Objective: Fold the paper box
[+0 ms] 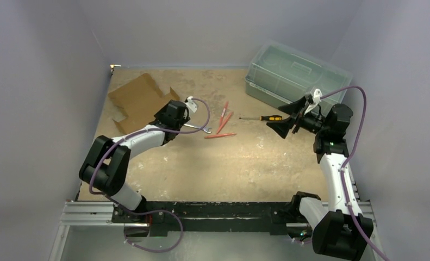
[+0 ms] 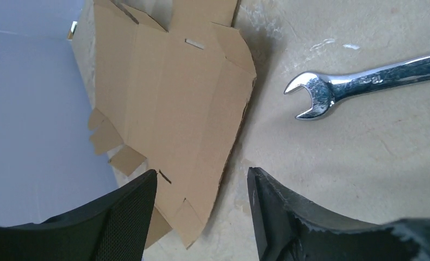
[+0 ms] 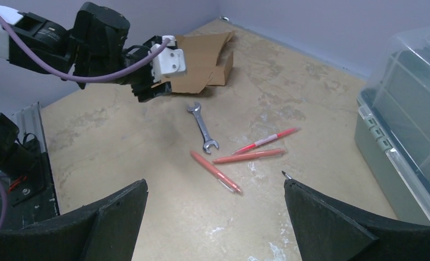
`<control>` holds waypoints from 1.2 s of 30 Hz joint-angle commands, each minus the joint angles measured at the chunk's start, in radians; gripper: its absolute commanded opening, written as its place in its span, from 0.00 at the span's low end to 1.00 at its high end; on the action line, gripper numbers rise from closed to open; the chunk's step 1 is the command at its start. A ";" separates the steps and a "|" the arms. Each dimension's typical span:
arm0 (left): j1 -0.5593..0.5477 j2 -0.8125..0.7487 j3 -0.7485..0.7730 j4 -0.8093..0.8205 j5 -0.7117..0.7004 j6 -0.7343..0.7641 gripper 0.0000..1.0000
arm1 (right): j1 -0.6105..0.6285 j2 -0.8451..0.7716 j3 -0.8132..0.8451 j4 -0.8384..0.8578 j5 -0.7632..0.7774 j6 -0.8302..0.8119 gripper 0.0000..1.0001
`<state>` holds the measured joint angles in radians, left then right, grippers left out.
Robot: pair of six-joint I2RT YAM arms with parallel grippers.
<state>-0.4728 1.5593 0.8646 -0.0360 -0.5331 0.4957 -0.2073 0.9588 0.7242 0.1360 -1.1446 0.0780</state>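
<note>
The paper box (image 1: 136, 100) is a flat brown cardboard sheet with flaps and slots, lying at the table's back left; one flap stands up a little in the right wrist view (image 3: 204, 51). My left gripper (image 1: 161, 120) is low at the sheet's near right edge. In the left wrist view its jaws stand apart (image 2: 201, 176), with the sheet's corner (image 2: 169, 98) lying between them; neither finger visibly touches it. My right gripper (image 1: 286, 117) hovers wide open at the right, holding nothing (image 3: 215, 187).
A steel wrench (image 1: 196, 128) (image 2: 365, 79) lies just right of the left gripper. Three red pens (image 1: 222, 122) (image 3: 250, 155) and a black-and-yellow screwdriver (image 1: 261, 117) lie mid-table. A translucent green lidded bin (image 1: 294, 73) stands at the back right.
</note>
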 commanded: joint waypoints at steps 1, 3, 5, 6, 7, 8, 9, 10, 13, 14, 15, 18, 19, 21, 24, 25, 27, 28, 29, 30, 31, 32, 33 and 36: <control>0.008 0.091 0.022 0.081 -0.029 0.072 0.57 | 0.009 -0.013 -0.011 0.036 0.004 0.008 0.99; 0.008 0.152 0.040 0.076 -0.043 0.074 0.51 | 0.010 -0.013 -0.013 0.037 0.008 0.006 0.99; 0.008 0.199 0.074 0.051 -0.046 0.062 0.42 | 0.011 -0.017 -0.015 0.036 0.012 0.004 0.99; 0.008 0.212 0.080 0.051 -0.049 0.059 0.38 | 0.011 -0.021 -0.014 0.034 0.012 0.003 0.99; 0.009 0.221 0.076 0.062 -0.056 0.065 0.34 | 0.012 -0.023 -0.012 0.031 0.012 0.001 0.99; 0.011 0.228 0.068 0.082 -0.064 0.072 0.32 | 0.014 -0.023 -0.011 0.030 0.011 0.000 0.99; 0.014 0.233 0.054 0.101 -0.070 0.081 0.31 | 0.015 -0.022 -0.010 0.029 0.009 0.000 0.99; 0.018 0.241 0.047 0.122 -0.073 0.086 0.30 | 0.017 -0.020 -0.008 0.027 0.008 0.000 0.99; 0.026 0.267 0.044 0.160 -0.097 0.098 0.30 | 0.022 -0.013 -0.002 0.012 0.016 -0.014 0.99; 0.026 0.275 0.041 0.177 -0.115 0.107 0.29 | 0.026 -0.015 -0.001 0.005 0.020 -0.022 0.99; 0.026 0.281 0.037 0.195 -0.127 0.114 0.30 | 0.028 -0.016 0.000 -0.002 0.025 -0.029 0.99; 0.027 0.298 0.022 0.240 -0.134 0.132 0.30 | 0.035 -0.028 0.000 -0.013 0.033 -0.045 0.99; 0.029 0.308 0.022 0.246 -0.134 0.137 0.30 | 0.035 -0.031 0.001 -0.016 0.037 -0.050 0.99; 0.032 0.334 0.023 0.258 -0.144 0.140 0.29 | 0.036 -0.035 0.003 -0.029 0.048 -0.066 0.99; 0.038 0.362 0.017 0.290 -0.163 0.149 0.26 | 0.037 -0.037 0.007 -0.040 0.053 -0.072 0.99; 0.039 0.371 0.015 0.297 -0.167 0.152 0.26 | 0.038 -0.037 0.007 -0.042 0.051 -0.071 0.99; 0.040 0.386 0.009 0.327 -0.190 0.162 0.26 | 0.040 -0.037 0.008 -0.042 0.049 -0.072 0.99; 0.040 0.393 0.010 0.341 -0.201 0.167 0.26 | 0.042 -0.037 0.009 -0.046 0.051 -0.072 0.99; 0.040 0.398 0.011 0.346 -0.205 0.169 0.25 | 0.043 -0.037 0.011 -0.053 0.055 -0.072 0.99; 0.039 0.399 0.010 0.351 -0.204 0.168 0.24 | 0.045 -0.038 0.013 -0.060 0.058 -0.102 0.99; 0.040 0.401 0.007 0.370 -0.208 0.172 0.23 | 0.046 -0.039 0.015 -0.064 0.060 -0.110 0.99; 0.040 0.399 0.001 0.385 -0.219 0.178 0.17 | 0.046 -0.041 0.015 -0.066 0.061 -0.114 0.99; 0.039 0.395 -0.002 0.393 -0.227 0.182 0.09 | 0.046 -0.043 0.016 -0.069 0.063 -0.117 0.99; 0.031 0.351 -0.007 0.400 -0.241 0.181 0.00 | 0.046 -0.047 0.019 -0.079 0.063 -0.125 0.99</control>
<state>-0.4404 1.9446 0.8742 0.3187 -0.7433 0.6701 -0.1646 0.9386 0.7128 0.0692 -1.0985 -0.0093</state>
